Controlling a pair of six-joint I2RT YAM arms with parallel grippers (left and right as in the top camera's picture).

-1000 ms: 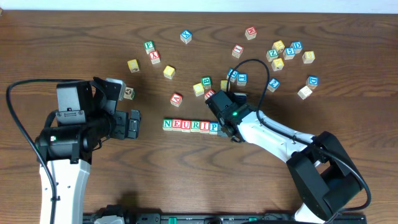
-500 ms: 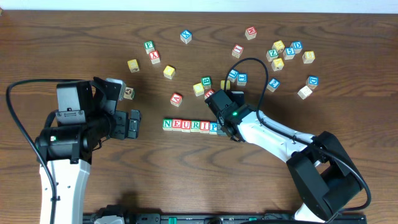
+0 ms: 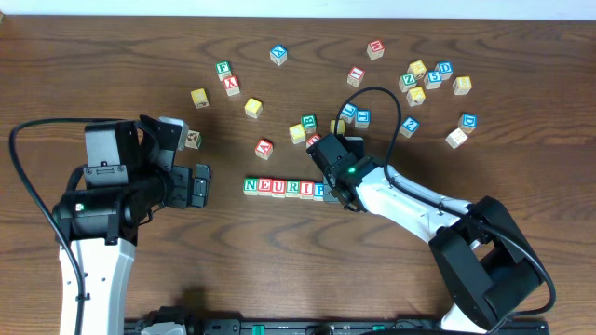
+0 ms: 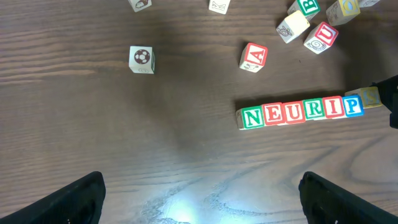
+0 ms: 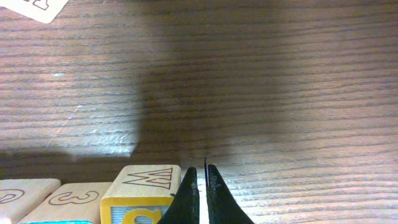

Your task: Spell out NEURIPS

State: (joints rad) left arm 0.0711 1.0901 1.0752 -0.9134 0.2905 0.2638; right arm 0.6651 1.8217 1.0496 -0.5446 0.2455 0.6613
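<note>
Six cubes stand in a row reading N E U R I P at mid-table; the left wrist view shows them from N to P. A yellow-bordered cube touches the P's right side. In the right wrist view this cube shows a W on one face, and the yellow letter on another face is cut off. My right gripper is shut and empty, its tips down at the table against that cube's right side. My left gripper hovers wide open and empty left of the row.
Loose cubes lie behind the row: an A cube, a football-picture cube, a cluster by my right wrist and a scatter at the back right. The right arm's cable loops over the table.
The right wrist has edged very slightly left against the row's right end. The left arm has not moved.
</note>
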